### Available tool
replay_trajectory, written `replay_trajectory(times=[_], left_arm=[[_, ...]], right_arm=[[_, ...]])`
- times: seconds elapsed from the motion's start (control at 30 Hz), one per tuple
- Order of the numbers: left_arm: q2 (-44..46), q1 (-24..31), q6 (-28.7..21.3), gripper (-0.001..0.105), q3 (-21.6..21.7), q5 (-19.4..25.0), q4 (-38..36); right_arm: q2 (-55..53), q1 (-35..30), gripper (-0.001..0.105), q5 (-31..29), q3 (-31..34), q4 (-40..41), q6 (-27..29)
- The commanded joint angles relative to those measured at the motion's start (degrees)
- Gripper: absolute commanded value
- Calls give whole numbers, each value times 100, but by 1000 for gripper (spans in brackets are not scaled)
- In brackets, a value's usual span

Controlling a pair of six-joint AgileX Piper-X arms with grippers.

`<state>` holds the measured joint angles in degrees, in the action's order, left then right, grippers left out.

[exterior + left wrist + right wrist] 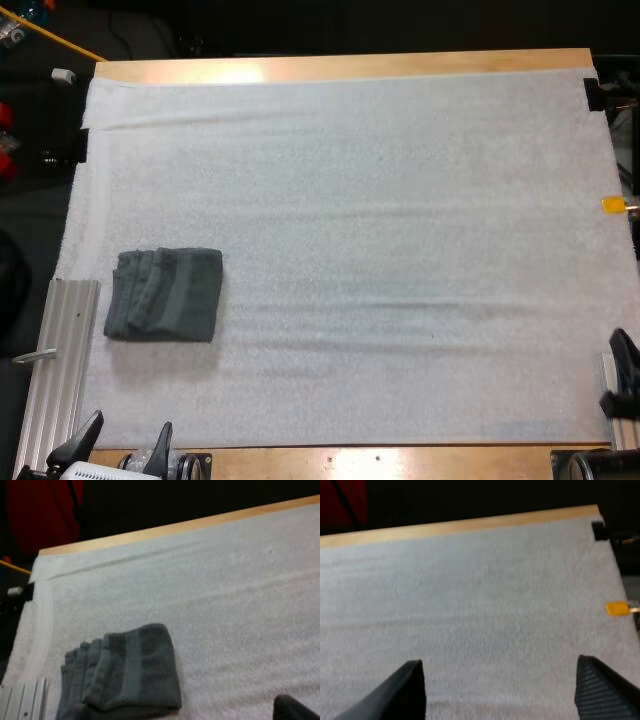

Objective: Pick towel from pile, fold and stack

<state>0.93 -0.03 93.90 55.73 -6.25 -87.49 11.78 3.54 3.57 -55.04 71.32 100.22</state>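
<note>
Left claw (130,425) sat at the near left corner of the table (340,66), its two black fingers standing well apart (both tips pointed toward the far side) and gripping nothing. From the left wrist view one dark fingertip (292,709) hung over the white mat (225,595), to the right of the towels and not touching them.

The right claw (618,375) was moving at the near right edge of the mat. Its own view showed the right claw (500,662) spread wide over bare mat, with nothing between its fingers.

The folded stack of towels (165,293) lay flat on the left part of the mat, closer to the near side than to the far one. It was dark grey-green, with several folded layers stepped along its left edge, plain to see from the left wrist (130,672). It lay just right of a ribbed metal plate (60,370) that ran along the mat's near left edge. The stack lay farther out than the left claw, apart from it, and well apart from the right claw.
</note>
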Motion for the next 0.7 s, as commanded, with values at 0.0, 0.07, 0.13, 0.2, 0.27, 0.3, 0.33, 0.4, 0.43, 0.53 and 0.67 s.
replay_trajectory(times=[0.0, 0.07, 0.13, 0.2, 0.27, 0.3, 0.33, 0.4, 0.43, 0.53, 0.67], left_arm=[[765, -26, 58, 68, 25, 8, -145], [820, -26, 77, 68, 85, -7, -249], [793, -6, 169, 68, 109, -32, -226], [794, -7, 185, 68, 107, -84, -234], [794, -7, 185, 68, 107, -153, -247], [794, -7, 185, 68, 107, -174, -246], [794, -7, 185, 68, 107, -175, -246], [794, -7, 185, 68, 107, -196, -246], [794, -7, 185, 68, 107, -217, -246], [794, -7, 185, 68, 107, -224, -246], [794, -7, 185, 68, 107, -255, -246]], right_arm=[[-177, -25, 62, 32, -34, 46, 70], [-353, -25, 62, -33, -34, 48, 85], [-551, -25, 62, -80, -34, 63, 159], [-767, -25, 62, -149, -34, 62, 163], [-942, -25, 62, -297, -34, 92, 163], [-1056, -25, 62, -385, -19, 94, 163], [-1101, -25, 62, -410, -14, 94, 163], [-1304, -25, 62, -505, -4, 94, 163], [-1376, -25, 62, -511, -4, 94, 163], [-1519, -25, 62, -510, -4, 129, 163], [-1499, -25, 62, -511, 42, 225, 163]])
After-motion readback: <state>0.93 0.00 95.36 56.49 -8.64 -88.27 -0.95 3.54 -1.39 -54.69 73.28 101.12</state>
